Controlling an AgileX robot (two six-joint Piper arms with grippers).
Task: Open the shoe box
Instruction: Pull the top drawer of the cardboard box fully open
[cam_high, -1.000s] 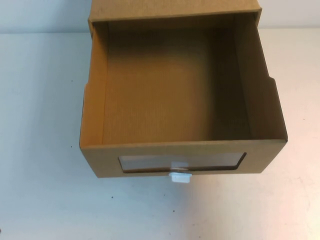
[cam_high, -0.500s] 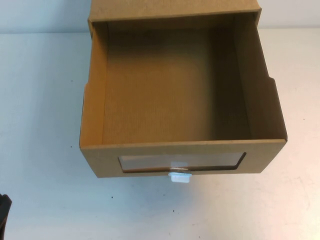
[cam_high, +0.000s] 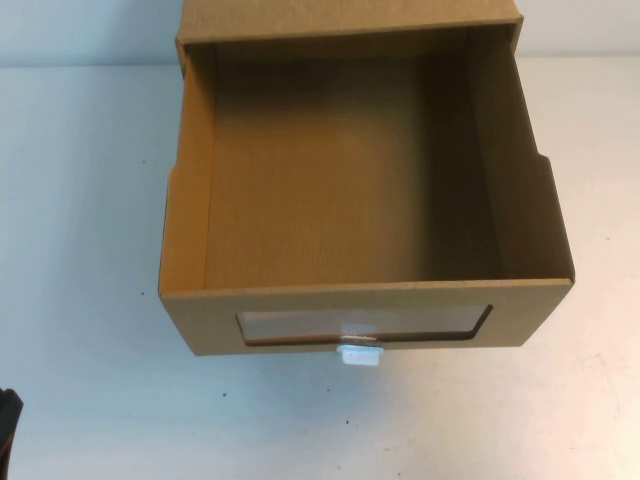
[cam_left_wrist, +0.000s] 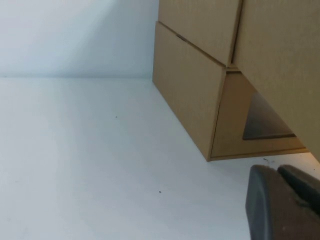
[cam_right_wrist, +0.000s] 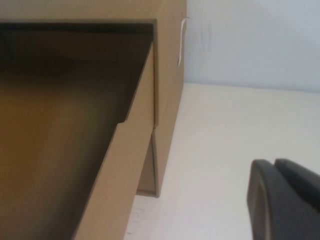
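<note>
Left gripper (cam_left_wrist: 278, 172) sat closed, empty, at 7 o'clock of the table (cam_high: 80, 200) | shoe box (cam_high: 200, 318) lay 2 o'clock from it, drawer (cam_high: 190, 200) extended along 12–6 axis, pull tab (cam_high: 359, 353) at 6 | right gripper (cam_right_wrist: 274, 165) hung closed, empty, off box's 3 o'clock side.

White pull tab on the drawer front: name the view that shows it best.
High view: the white pull tab shows whole on the drawer front. Neither wrist view catches it. The left gripper and right gripper sit beside the shoe box, jaws shut, empty.
</note>
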